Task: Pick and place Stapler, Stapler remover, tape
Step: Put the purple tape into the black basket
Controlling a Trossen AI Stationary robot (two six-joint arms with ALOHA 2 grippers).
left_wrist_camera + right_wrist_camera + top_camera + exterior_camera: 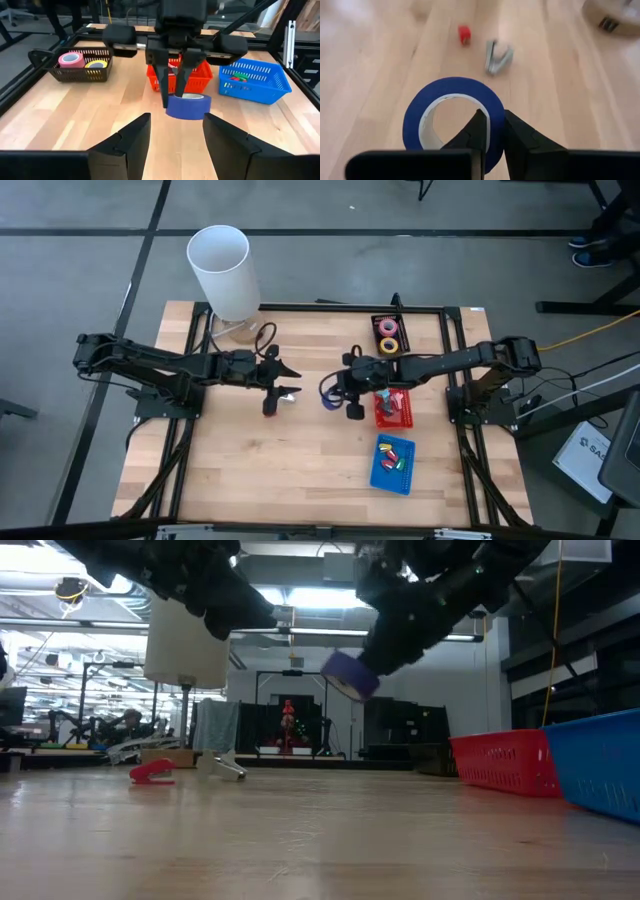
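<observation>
My right gripper [338,392] is shut on a blue tape roll [327,393] and holds it above the middle of the table; the roll shows lifted in the low view [350,674]. My left gripper [172,135] is open just left of it, facing the roll and touching nothing. A small red stapler [464,34] and a silver V-shaped staple remover [498,56] lie on the wood below and beyond the roll. A pink roll [71,59] and a yellow roll [96,64] sit in a black basket [388,332]. My right gripper pinches the blue roll's wall [492,107] at its upper side, one finger [472,132] inside the ring's hole and one outside. The fingers come from above, pointing down. The roll hangs below them at a tilt, lifted clear of the table.
A red basket [393,408] and a blue basket [393,463] holding small coloured things stand on the right half. A tall white cylinder [222,270] stands at the far left corner. Bare wood lies toward the near edge.
</observation>
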